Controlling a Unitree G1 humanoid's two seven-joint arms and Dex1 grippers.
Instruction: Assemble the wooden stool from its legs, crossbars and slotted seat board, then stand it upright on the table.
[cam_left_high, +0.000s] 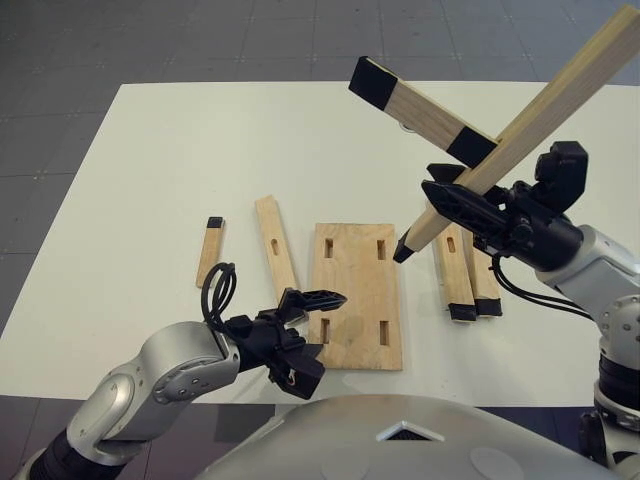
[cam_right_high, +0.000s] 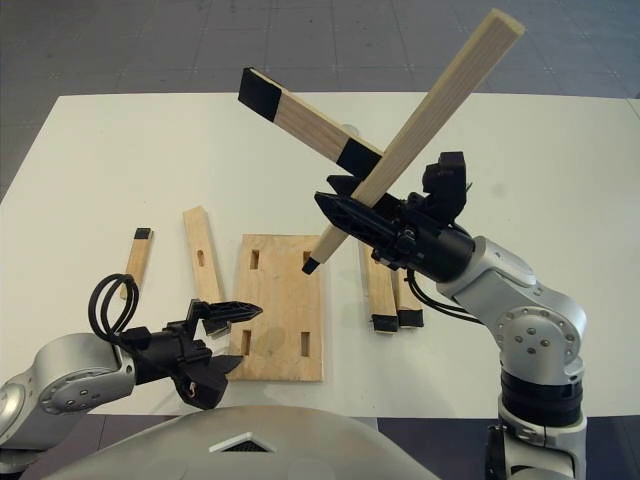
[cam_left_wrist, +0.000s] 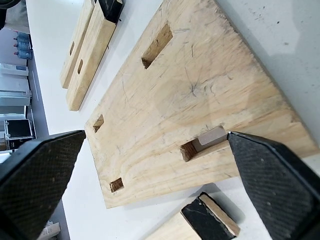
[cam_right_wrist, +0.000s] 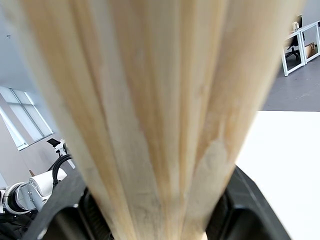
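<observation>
Stool, part-assembled.
Right gripper (cam_left_high: 452, 196) clamps crossed wooden bars (cam_left_high: 530, 103) aloft; left gripper (cam_left_high: 322, 340), fingers apart, over seat board (cam_left_high: 355, 262).

Black-tipped tan legs (cam_left_high: 455, 275) — white table (cam_left_high: 160, 150)

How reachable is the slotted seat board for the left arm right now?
Probably yes: the left gripper sits with jaws open by the near left corner of the seat board, and nothing lies between them.
</observation>
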